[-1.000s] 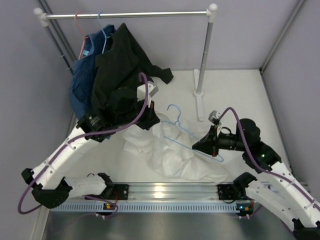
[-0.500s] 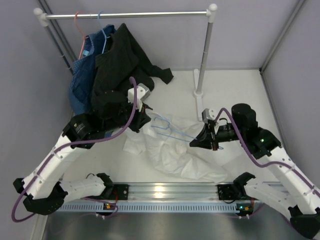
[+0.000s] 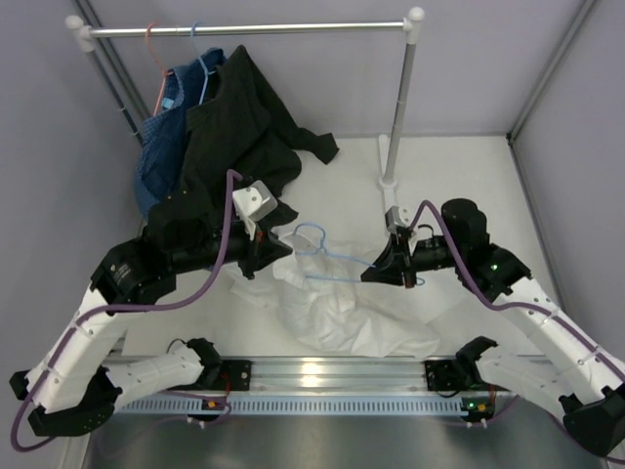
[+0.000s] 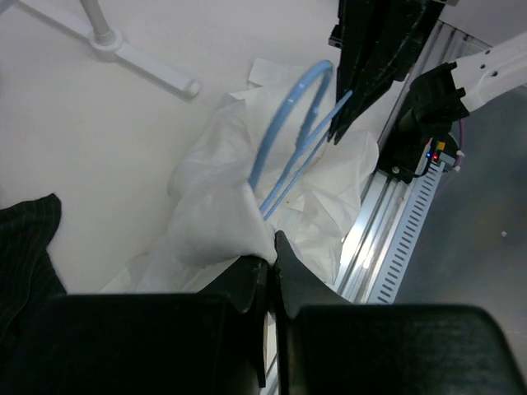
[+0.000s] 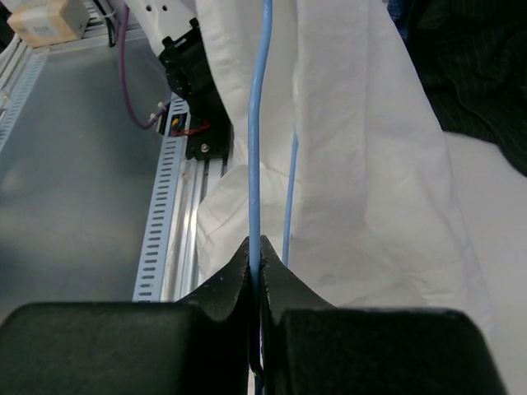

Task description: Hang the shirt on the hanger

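at left, left gripper (image 4: pixel 268 257) pinched shut on a fold of the shirt (image 3: pixel 342 315), heaped at near middle. between the claws, hanger (image 3: pixel 327 266) lying left to right, hook end leftward by the cloth. at right, right gripper (image 5: pixel 254 251) clamped on its wire, probably best placed to feed it leftward.

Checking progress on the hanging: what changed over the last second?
The right gripper carried the hanger left, toward the left gripper, which drew back left and nearer, pulling the shirt edge along. Both grips stayed shut; the hung clothes did not move.
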You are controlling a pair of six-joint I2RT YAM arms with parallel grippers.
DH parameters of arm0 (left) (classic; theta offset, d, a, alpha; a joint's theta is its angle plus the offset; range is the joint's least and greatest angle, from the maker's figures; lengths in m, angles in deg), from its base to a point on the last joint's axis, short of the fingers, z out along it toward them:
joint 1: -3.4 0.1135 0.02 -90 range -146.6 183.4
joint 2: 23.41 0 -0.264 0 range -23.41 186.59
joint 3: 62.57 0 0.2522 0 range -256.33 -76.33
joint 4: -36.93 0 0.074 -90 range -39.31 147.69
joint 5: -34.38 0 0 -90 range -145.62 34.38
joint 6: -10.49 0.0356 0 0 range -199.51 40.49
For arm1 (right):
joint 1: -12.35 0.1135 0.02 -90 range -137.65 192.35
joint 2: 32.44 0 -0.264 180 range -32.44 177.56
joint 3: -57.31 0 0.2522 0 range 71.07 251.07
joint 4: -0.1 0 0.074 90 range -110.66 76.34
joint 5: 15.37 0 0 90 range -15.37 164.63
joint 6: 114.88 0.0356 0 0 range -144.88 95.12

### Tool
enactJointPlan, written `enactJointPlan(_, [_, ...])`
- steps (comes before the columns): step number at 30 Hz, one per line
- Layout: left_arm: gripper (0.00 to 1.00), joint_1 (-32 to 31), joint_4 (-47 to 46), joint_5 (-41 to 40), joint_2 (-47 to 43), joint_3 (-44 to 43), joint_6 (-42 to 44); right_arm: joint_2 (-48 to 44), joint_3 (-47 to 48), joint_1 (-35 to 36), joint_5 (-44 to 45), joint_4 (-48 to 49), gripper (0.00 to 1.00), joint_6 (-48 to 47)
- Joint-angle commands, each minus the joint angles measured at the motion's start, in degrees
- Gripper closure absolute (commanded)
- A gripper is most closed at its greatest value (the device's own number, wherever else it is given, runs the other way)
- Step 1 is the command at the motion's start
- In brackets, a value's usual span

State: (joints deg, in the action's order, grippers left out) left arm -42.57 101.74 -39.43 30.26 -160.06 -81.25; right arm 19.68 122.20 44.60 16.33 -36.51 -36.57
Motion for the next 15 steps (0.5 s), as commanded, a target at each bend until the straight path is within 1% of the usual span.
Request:
enactJointPlan(1, [1.00, -0.2, -4.0, 8.6, 1.4, -0.2, -0.7, -1.8, -2.7, 0.1, 2.0, 17.9, 1.00, 9.5])
enactJointPlan(3, [1.00, -0.2, -4.0, 10.5, 2.4, -0.2, -0.3, -2.1, -3.8, 0.1, 4.9, 21.0, 1.00, 13.8])
enactJointPlan(4, [1.00, -0.2, -4.2, 11.0, 2.6, -0.2, -0.1, -2.4, -4.2, 0.1, 5.3, 24.3, 1.00, 15.0])
enactJointPlan(11, [1.00, -0.2, -6.5, 5.2, 1.3, 1.5, -1.2, -6.9, -10.1, 0.2, 8.3, 36.4, 1.00, 24.2])
enactJointPlan(15, [1.00, -0.2, -6.6, 4.3, 3.5, 0.8, -1.8, -5.7, -11.7, 0.3, 6.7, 40.5, 1.00, 27.5])
